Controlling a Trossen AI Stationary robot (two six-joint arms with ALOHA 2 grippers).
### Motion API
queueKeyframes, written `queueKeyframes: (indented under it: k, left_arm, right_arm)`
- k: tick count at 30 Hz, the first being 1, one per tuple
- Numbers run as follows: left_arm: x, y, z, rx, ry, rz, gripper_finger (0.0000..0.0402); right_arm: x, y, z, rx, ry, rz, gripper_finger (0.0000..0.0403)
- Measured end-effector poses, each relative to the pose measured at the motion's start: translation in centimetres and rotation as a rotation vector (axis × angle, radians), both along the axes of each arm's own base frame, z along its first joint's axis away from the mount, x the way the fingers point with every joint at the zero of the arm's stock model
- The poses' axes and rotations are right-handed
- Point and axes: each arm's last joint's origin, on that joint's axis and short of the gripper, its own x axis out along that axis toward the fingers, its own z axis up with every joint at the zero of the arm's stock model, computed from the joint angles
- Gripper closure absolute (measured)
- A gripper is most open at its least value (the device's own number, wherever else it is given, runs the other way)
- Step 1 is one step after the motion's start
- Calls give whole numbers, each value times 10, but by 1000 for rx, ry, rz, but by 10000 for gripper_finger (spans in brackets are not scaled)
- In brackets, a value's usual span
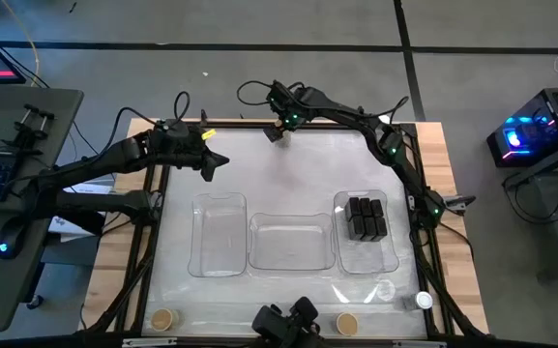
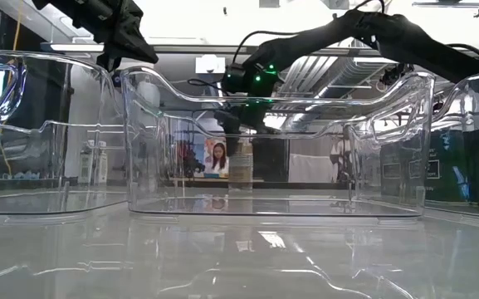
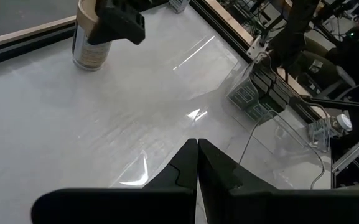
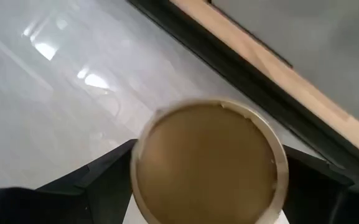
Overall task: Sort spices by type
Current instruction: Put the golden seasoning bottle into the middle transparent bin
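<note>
A round tan-topped spice jar [image 4: 209, 158] stands at the table's far edge; it also shows in the left wrist view [image 3: 89, 46] and the low view [image 2: 241, 166]. My right gripper [image 1: 277, 130] is above it, open around its top. My left gripper [image 3: 196, 163] is shut and empty, above the table's far left [image 1: 211, 160]. Several black boxy containers [image 1: 366, 217] lie in the right tray [image 1: 387, 259]. Two tan-topped jars [image 1: 164, 319] [image 1: 346, 324] and a white-lidded clear jar [image 1: 424, 302] stand near the table's near edge. My right gripper is open around the tan-topped jar at its upper rim [image 4: 140, 177], one finger [image 4: 101, 180] on each side. The fingers come from above, pointing down. The jar stands upright; in the left wrist view its base [image 3: 87, 65] seems to be on the table.
Three clear plastic trays stand side by side mid-table: left [image 1: 219, 266], middle [image 1: 291, 263] and right. The left and middle ones hold nothing. The wooden table edge [image 4: 279, 68] and a black frame rail run just behind the jar.
</note>
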Motion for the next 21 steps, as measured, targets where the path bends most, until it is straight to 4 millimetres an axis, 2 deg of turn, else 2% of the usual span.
queueKeyframes:
  k: [7,12,15,18,21]
  left_arm:
    - [0,0,0,2,4,-2,402]
    - [0,0,0,3,4,-3,401]
    - [0,0,0,4,2,-3,401]
    - [0,0,0,2,1,-6,402]
    - [-1,-1,1,-6,-7,-20,401]
  right_arm:
    - [0,1,0,3,3,1,86]
    - [1,1,0,-5,-5,7,130]
    - [4,8,4,-2,-11,60,133]
    - [5,22,21,-26,-23,146,133]
    - [-4,42,59,-68,-37,238,133]
